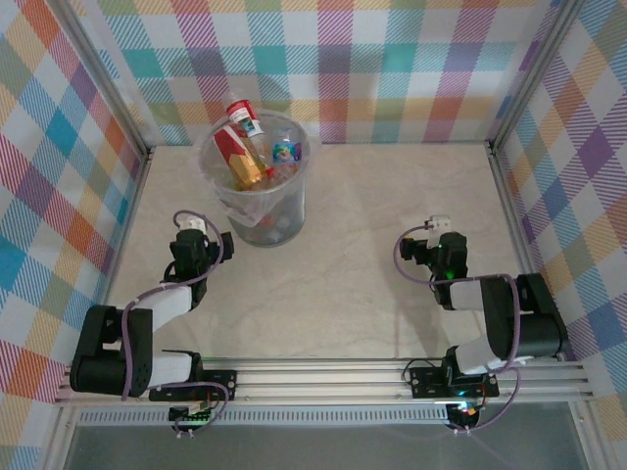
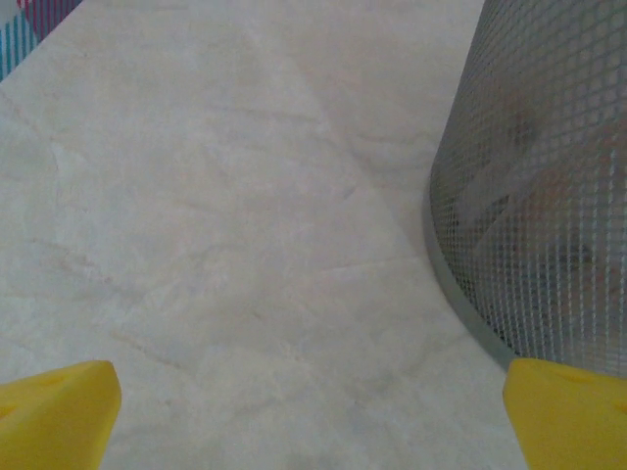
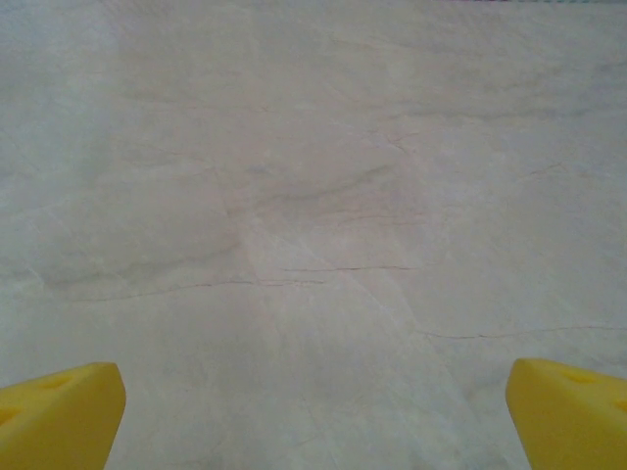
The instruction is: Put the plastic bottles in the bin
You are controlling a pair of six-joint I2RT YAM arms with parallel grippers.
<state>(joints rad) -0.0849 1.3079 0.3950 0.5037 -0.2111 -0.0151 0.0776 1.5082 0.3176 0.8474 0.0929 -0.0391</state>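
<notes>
Since the small clear plastic bottles with red and orange labels sit piled inside the round translucent grey-white plastic bin, the job looks finished, and what remains is, I judge, a clean retreat. The left gripper has its yellow fingers spread wide and empty, the bin's wall just beyond one fingertip; draw it straight back, away from that wall. The right gripper, equally wide and empty, faces pale marbled tabletop ahead of its fingers.

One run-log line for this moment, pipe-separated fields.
plastic bottles: inside bin | left gripper: open, empty, beside bin | right gripper: open, empty, over table
</notes>
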